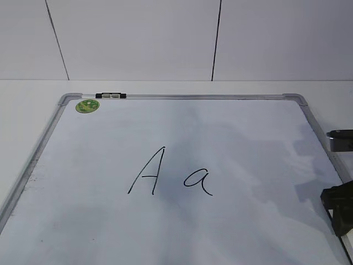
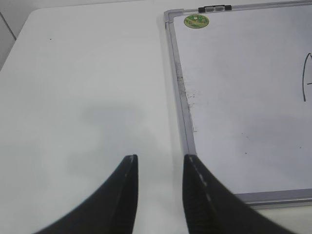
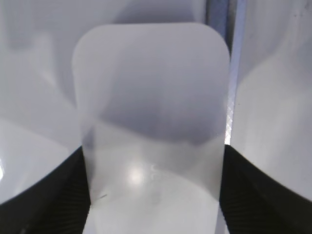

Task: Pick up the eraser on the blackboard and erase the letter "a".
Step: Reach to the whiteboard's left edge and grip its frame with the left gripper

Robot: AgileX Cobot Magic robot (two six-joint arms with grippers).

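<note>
Eraser (image 3: pixel 153 131) fills my right wrist view, white block sitting between my right gripper (image 3: pixel 153 195) fingers, one black finger on each long side. Fingers look to be touching its sides, so I judge it's pinched, though contact isn't fully clear. Long axis runs straight away from the wrist, along the fingers.

Exterior view: right arm sits low at the right edge of the blackboard (image 1: pixel 182 97), only dark bits of it in frame; eraser itself isn't visible there. Letter "a" (image 1: pixel 198 181) is near the board's middle, right of the capital A (image 1: pixel 148 172), both intact. So the target lies to the left of my right gripper, across open board. Right arm is clearly the nearer one.

Left gripper (image 2: pixel 160 161) is spread and empty, hovering over the table (image 2: pixel 87 87) just off the board's left frame, pointing up along it.

Next move, I'd guess: sweep left to the "a", keep off the A.
</note>
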